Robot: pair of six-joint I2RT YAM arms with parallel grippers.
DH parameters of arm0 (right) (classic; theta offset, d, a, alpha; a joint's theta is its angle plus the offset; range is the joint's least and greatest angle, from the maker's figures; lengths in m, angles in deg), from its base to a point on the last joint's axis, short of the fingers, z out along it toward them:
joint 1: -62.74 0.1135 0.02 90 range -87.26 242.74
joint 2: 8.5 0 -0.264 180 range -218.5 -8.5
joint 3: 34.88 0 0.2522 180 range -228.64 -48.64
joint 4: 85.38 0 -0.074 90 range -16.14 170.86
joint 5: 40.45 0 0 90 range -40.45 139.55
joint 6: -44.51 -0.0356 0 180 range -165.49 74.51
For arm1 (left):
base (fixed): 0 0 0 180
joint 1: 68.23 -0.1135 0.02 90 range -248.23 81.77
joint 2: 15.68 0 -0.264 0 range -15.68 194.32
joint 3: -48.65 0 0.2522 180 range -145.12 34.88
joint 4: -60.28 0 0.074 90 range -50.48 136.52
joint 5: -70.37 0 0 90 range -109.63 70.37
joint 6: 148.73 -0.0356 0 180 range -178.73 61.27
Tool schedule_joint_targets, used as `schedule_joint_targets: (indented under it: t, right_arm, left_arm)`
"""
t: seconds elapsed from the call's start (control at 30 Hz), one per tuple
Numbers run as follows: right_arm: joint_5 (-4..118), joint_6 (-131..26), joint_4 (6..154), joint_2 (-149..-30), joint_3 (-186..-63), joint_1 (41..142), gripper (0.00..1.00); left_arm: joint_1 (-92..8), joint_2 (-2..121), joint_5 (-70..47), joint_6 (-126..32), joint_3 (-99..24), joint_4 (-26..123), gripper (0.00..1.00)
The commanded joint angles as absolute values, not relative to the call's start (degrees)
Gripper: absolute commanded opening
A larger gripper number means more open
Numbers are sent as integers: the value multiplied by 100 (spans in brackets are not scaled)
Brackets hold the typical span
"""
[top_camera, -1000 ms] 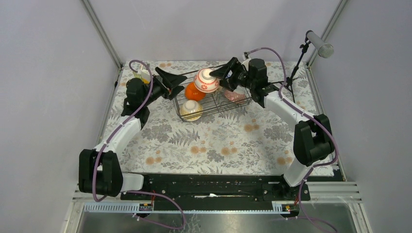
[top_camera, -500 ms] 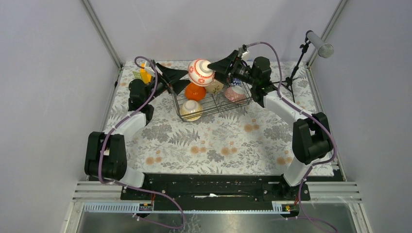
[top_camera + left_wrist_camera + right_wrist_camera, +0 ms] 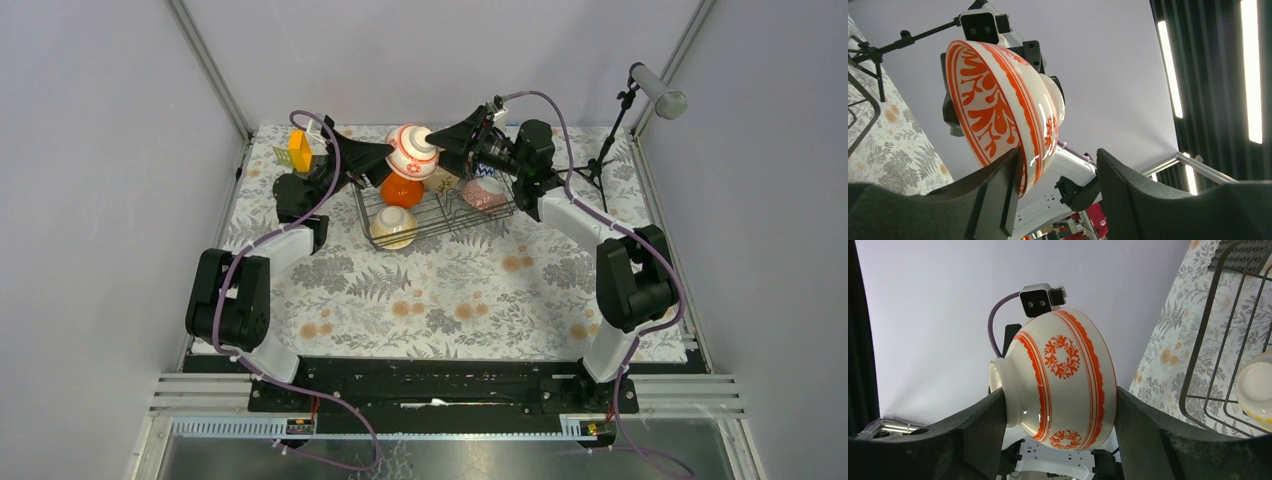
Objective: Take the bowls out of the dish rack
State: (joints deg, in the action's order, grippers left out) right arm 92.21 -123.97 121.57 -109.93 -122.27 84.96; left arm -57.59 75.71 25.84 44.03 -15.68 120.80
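Inspecting the unloading, we find it at an early stage. The right gripper [image 3: 1060,402] is clamped on the white bowl with red lines [image 3: 413,151], one finger at its foot and one at its rim. It holds the bowl in the air above the 9 o'clock end of the dish rack [image 3: 450,222]. The left gripper [image 3: 1058,160] straddles that bowl's rim with jaws apart, one finger standing clear, so we judge the handover not yet made. In the rack sit the orange bowl [image 3: 401,190] at 9 o'clock, the beige bowl [image 3: 393,226] at 7 o'clock and the pink bowl [image 3: 485,193] at 3 o'clock. We see no bowl set down on the table [image 3: 450,300].
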Motion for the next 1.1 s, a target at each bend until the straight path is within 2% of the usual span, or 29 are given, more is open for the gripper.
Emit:
schedule_joint_targets:
  t: [0.0,0.13,0.3,0.33,0.63,0.67,0.73,0.77,0.93,1.07]
  right_arm:
    - [9376,-12583,12788,-10950,-12268,8490,41]
    - [9399,-12659,12869,-11011,-12221,8489,41]
    - [9490,-12726,12920,-11084,-12257,8489,50]
    - [9510,-12743,12932,-11095,-12264,8489,52]
    - [9674,-13113,13775,-11200,-12051,8483,79]
    - [9683,-13073,13776,-11168,-12029,8488,83]
    - [9639,-12931,13651,-11078,-11967,8487,97]
    - [9630,-12846,13577,-11036,-11945,8488,99]
    - [9578,-12572,13293,-10887,-11801,8476,100]
    - [9389,-11908,12316,-10615,-11763,8438,100]
  left_arm:
    - [-5741,7580,2673,4666,-1836,12999,56]
    - [-5720,7615,2744,4664,-1943,13010,40]
    - [-5664,7673,2837,4665,-2084,13001,4]
    - [-5651,7690,2860,4665,-2115,12994,0]
    - [-5589,7674,2908,4693,-2216,12959,0]
    - [-5584,7677,2902,4726,-2204,12983,0]
    - [-5575,7689,2893,4777,-2198,13034,0]
    - [-5581,7686,2883,4775,-2198,13029,0]
    - [-5575,7610,2882,4638,-2189,12819,0]
    - [-5583,7434,2966,4237,-2170,12264,0]
